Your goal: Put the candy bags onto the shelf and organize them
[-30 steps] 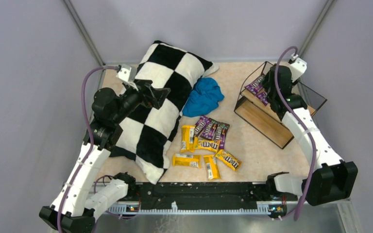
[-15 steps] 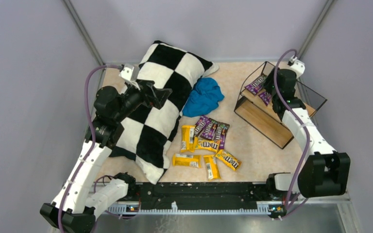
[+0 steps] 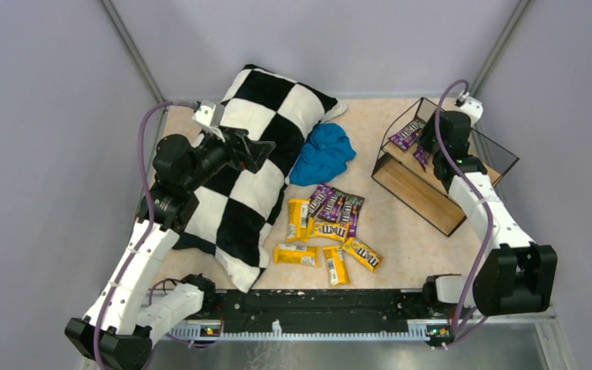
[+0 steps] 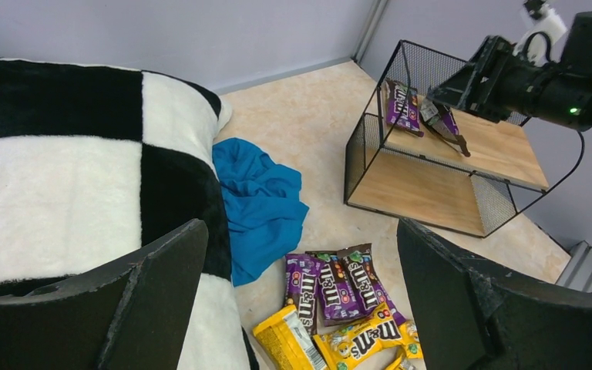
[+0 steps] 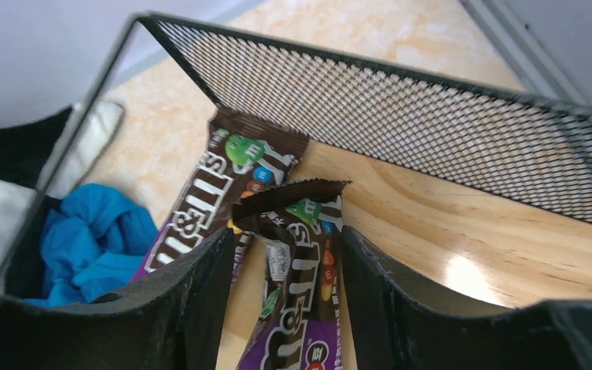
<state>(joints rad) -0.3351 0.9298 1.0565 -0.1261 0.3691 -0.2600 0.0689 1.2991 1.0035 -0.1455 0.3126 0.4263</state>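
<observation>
- A purple candy bag (image 5: 301, 270) is squeezed between the fingers of the right gripper (image 5: 287, 250), just over the top board of the shelf (image 5: 462, 231).
- A second purple bag (image 5: 216, 189) is laid flat on that board, just beside the held one and close to the wire wall.
- The other candy bags (image 3: 330, 227), yellow and purple, are seen in a heap on the table (image 3: 408, 239), well apart from the shelf.
- The left gripper (image 4: 301, 231) is held wide open with nothing in it, above the pillow (image 4: 62, 177).
- The bags are judged to be light, thin and bendy, with shiny wrappers that may slip.
- The held bag is bent at its top end, so only a soft squeeze is needed; the sweets inside could be cracked.
- Each bag is best taken across its narrow sides near the middle, so that it is not made to droop or twist.
</observation>
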